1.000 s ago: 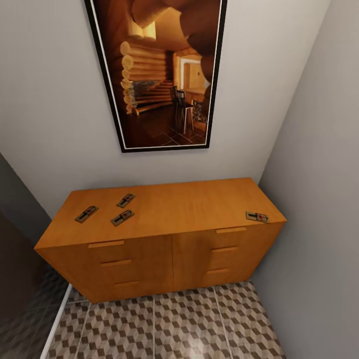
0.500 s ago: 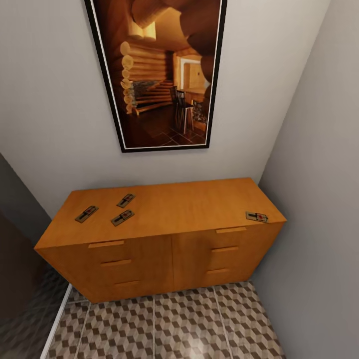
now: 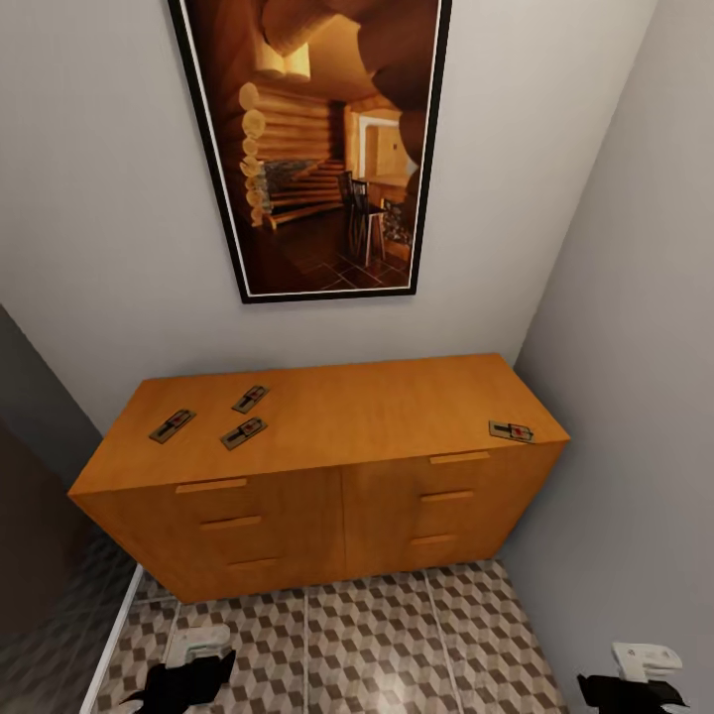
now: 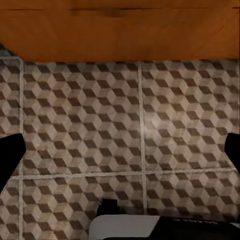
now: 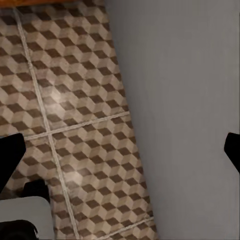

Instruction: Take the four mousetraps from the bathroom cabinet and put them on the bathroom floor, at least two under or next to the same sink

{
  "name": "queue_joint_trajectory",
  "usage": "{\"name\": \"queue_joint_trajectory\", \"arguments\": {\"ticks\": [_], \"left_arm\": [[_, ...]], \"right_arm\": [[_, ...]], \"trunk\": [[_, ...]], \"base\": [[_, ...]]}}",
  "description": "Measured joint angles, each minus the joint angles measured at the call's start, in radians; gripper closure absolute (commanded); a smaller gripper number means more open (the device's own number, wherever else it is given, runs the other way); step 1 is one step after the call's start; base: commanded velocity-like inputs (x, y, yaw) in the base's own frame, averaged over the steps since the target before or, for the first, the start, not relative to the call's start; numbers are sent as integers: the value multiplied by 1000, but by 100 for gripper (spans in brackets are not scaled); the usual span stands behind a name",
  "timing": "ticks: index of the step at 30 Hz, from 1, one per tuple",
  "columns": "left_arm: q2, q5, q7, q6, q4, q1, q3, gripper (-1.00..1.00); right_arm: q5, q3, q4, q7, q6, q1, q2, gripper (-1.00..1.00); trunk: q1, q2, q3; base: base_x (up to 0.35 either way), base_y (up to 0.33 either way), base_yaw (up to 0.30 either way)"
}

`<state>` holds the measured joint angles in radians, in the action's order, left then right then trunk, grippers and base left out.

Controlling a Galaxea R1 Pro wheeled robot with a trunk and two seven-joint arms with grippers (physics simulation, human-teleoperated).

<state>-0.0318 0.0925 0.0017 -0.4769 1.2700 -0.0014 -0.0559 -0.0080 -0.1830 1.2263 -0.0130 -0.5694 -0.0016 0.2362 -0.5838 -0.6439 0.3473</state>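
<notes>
Head view puts me square in front of the cabinet (image 3: pixel 317 466), and I read no writing or labels on it. Three mousetraps (image 3: pixel 243 432) lie near its left end, and a fourth mousetrap (image 3: pixel 511 430) sits at the front right corner of its top. Both grippers hang low over the bathroom floor (image 3: pixel 377 635) before the cabinet, well below the traps: the left gripper (image 3: pixel 183 684) and the right gripper (image 3: pixel 630 691). In both wrist views, the fingers stand spread wide apart, holding nothing.
</notes>
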Motion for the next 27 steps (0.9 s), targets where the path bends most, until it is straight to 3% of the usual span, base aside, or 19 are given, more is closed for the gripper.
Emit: {"name": "queue_joint_trajectory", "arguments": {"ticks": [2,6,9,11,12,17,20,22,23,26,27], "left_arm": [[3,-2,-1,-86,96,0,6,-100],[13,-4,-5,-185,204,-2,10,-100],[22,-4,-6,-214,231,-10,12,-100],[30,-4,-7,-228,245,-18,13,-100],[40,-2,-10,-236,253,-36,20,-100],[63,-1,-47,-246,258,-92,62,-100],[107,2,-150,-285,259,-215,137,-100],[137,3,-207,-320,259,-282,160,-100],[162,6,-258,-354,259,-345,174,-100],[188,3,-323,-396,258,-455,188,-100],[198,5,-352,-414,257,-522,192,-100]], "right_arm": [[-1,-55,84,-2,-64,-1,12,-100],[0,-100,181,-6,-143,-20,42,-100],[-2,-111,209,-13,-169,-52,71,-100],[-6,-117,221,-24,-194,-94,107,-100],[-6,-121,227,-44,-239,-153,143,-100],[-8,-123,230,-67,-319,-246,166,-100],[-9,-124,228,-77,-392,-336,172,-100],[-9,-124,225,-78,-409,-366,173,-100],[-9,-123,222,-79,-420,-388,173,-100],[-9,-121,217,-79,-431,-417,172,-100],[-10,-119,215,-79,-435,-437,170,-100]], "trunk": [[0,0,0],[0,0,0],[0,0,0],[0,0,0],[0,0,0],[0,0,0],[0,0,0],[0,0,0],[0,0,0],[0,0,0],[0,0,0]], "base": [[0,0,0],[0,0,0],[0,0,0],[0,0,0],[0,0,0],[0,0,0],[0,0,0],[0,0,0],[0,0,0],[0,0,0],[0,0,0]]}}
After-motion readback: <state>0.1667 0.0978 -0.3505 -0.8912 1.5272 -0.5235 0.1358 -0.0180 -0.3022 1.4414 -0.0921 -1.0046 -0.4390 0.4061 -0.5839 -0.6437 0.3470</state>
